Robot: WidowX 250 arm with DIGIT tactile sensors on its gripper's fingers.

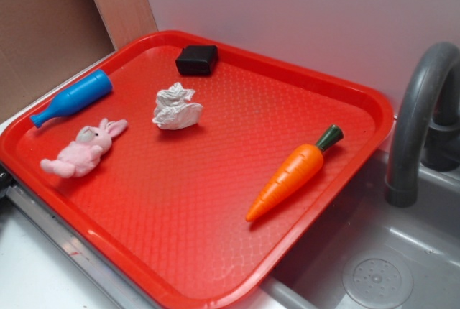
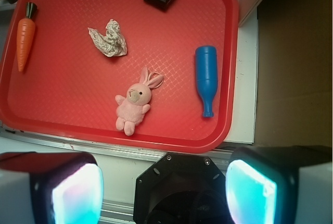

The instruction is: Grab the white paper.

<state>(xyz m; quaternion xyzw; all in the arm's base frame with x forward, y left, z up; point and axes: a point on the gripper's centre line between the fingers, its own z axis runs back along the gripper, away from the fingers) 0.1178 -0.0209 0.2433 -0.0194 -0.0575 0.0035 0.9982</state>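
The white paper (image 1: 176,107) is a small crumpled wad with grey creases, lying on the red tray (image 1: 215,251) toward its back left. In the wrist view the white paper (image 2: 109,38) shows in the upper left part of the tray (image 2: 62,120). My gripper (image 2: 164,193) hangs high above the tray's near edge, far from the paper. Its two glowing pads (image 2: 78,195) stand wide apart with nothing between them. The gripper does not show in the exterior view.
On the tray also lie a pink plush bunny (image 1: 85,149), a blue bottle (image 1: 72,98), a black block (image 1: 197,59) and a toy carrot (image 1: 295,171). A grey faucet (image 1: 417,122) and sink (image 1: 374,266) stand right of the tray.
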